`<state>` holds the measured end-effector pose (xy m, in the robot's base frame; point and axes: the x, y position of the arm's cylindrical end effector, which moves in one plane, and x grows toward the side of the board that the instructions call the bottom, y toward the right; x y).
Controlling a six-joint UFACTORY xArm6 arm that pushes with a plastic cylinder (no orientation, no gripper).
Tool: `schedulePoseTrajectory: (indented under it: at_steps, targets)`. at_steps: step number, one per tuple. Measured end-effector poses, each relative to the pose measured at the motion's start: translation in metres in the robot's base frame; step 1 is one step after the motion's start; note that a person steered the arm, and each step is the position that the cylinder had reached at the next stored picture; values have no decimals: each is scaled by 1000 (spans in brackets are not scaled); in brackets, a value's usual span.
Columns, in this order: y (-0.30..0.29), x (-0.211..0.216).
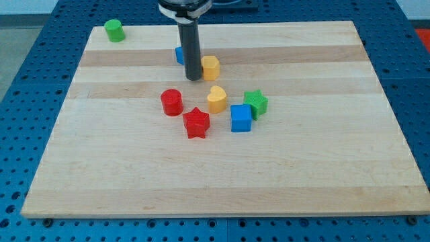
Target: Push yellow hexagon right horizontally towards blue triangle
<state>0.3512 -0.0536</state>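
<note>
The yellow hexagon (211, 66) sits near the top middle of the wooden board (222, 168). My tip (193, 78) stands just left of it, touching or nearly touching its left side. A blue block (179, 55), mostly hidden behind the rod, lies just left of the rod; its shape cannot be made out, and it may be the blue triangle.
A yellow heart (216, 99), a green star (256, 103), a blue cube (240, 118), a red star (196, 123) and a red cylinder (171, 102) cluster in the middle. A green cylinder (114, 30) stands at the top left corner.
</note>
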Motion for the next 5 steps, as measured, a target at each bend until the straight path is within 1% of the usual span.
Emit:
schedulePoseTrajectory:
  at_steps: [3,5]
  targets:
    - [26,15]
    - [52,15]
